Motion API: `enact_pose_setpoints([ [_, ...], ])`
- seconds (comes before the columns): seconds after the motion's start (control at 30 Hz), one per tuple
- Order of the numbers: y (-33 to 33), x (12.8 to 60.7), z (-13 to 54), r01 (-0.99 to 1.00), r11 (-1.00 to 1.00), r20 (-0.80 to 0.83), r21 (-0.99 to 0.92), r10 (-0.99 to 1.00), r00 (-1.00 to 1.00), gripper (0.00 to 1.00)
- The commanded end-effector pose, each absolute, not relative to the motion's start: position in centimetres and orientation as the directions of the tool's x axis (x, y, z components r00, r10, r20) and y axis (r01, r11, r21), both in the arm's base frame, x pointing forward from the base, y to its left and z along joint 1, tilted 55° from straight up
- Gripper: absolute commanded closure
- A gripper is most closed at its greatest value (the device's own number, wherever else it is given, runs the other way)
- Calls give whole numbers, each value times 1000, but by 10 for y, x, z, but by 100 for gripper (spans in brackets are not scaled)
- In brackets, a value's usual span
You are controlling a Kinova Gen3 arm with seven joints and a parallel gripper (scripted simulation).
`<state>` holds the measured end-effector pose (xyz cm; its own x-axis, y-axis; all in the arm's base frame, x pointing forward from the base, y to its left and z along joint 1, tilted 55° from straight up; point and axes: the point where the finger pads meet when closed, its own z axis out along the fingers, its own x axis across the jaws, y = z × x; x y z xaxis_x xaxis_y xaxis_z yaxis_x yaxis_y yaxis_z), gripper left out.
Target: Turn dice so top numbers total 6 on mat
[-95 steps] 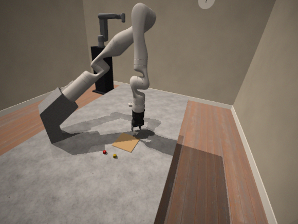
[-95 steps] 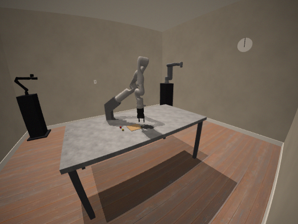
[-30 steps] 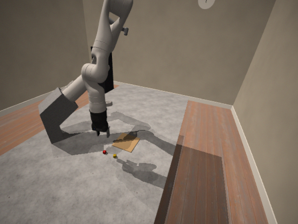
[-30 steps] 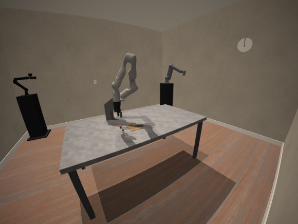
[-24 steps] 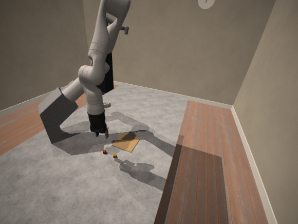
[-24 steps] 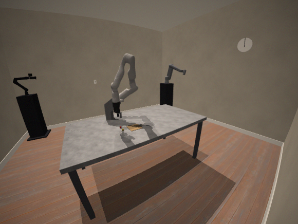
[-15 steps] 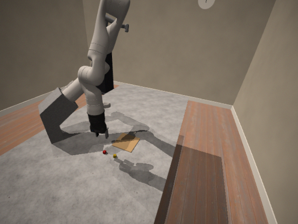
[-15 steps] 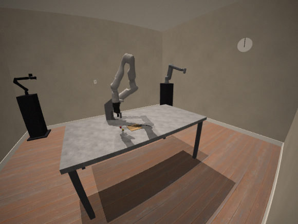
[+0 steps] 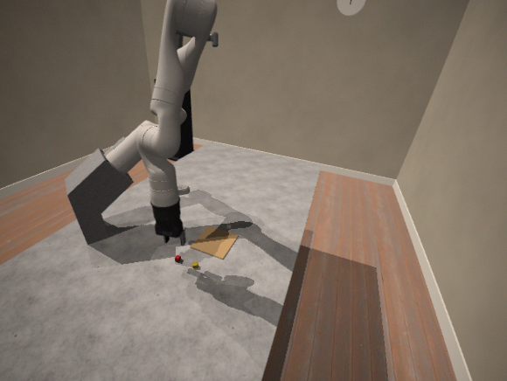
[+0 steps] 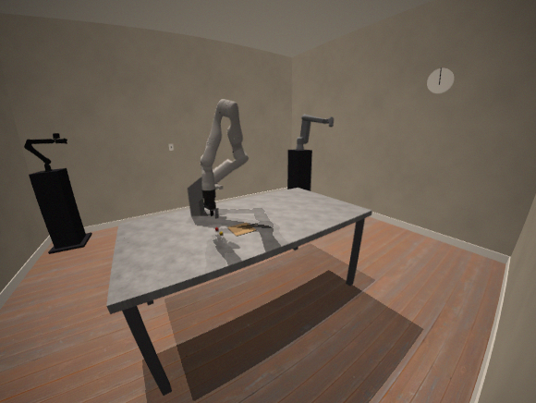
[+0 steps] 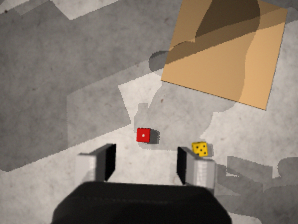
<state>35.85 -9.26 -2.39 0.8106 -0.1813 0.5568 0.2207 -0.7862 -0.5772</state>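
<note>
A red die (image 11: 143,134) lies on the grey table, off the mat, with one white pip on top. A yellow die (image 11: 200,148) lies to its right, also off the mat, with several dark pips on top. The tan mat (image 11: 227,55) lies flat beyond them, partly in the arm's shadow. My gripper (image 11: 146,158) is open and empty. It hangs a little above the table, just short of the red die. In the top view the gripper (image 9: 174,239) is above and behind the red die (image 9: 177,259) and the yellow die (image 9: 195,265). A small grey cube (image 9: 228,226), perhaps the third die, sits in shadow at the mat's (image 9: 215,243) far corner.
The arm's grey base block (image 9: 93,201) stands on the table to the left of the gripper. The table's right edge (image 9: 302,262) drops to a wooden floor. Two black pedestals with camera arms stand away from the table.
</note>
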Motion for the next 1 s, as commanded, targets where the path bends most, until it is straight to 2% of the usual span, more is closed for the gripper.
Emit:
enact_pose_setpoints([
  [0.0, -71, 364, -33, 231, -763, 549, -603, -188, 814, 0],
  [0.03, -71, 364, -33, 231, -763, 549, -603, -188, 814, 36],
  [0.97, -71, 364, -33, 231, -763, 549, -603, -188, 814, 36],
])
